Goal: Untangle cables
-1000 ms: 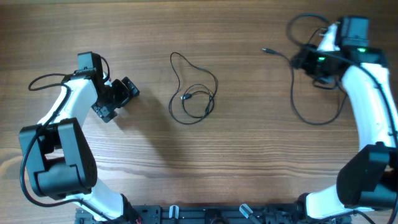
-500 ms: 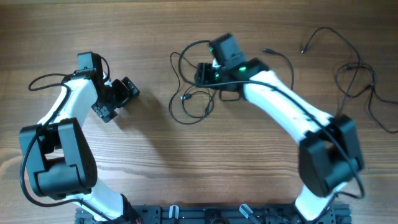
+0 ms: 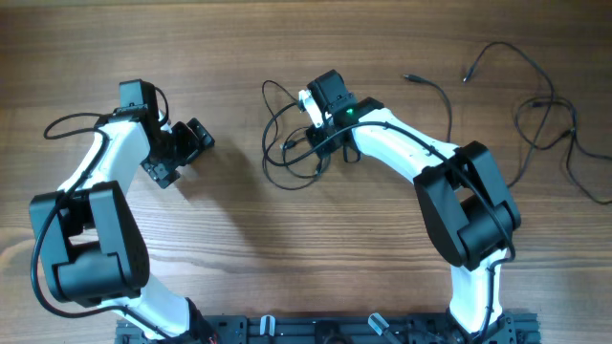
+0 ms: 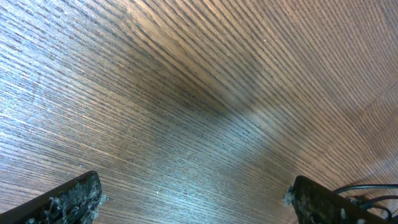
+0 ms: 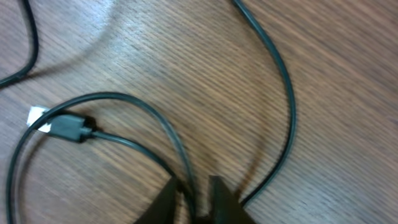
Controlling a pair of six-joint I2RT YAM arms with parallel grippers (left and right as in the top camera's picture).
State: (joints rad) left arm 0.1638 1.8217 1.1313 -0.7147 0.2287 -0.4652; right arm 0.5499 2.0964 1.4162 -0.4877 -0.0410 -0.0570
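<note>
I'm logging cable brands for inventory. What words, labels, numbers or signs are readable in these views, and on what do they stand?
No text can be read in any view.
The plug on the coiled cable has a blank white tip and no visible marking.
The loose cables, the wooden table and the right arm, which shows only a green light, bear no lettering.

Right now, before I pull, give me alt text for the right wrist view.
The right gripper, at the bottom edge, is closing its jaws on a thin black cable lying on the wooden table. The cable loops up and left from the grip to a black plug with a white tip; a second strand arcs down the right side.
</note>
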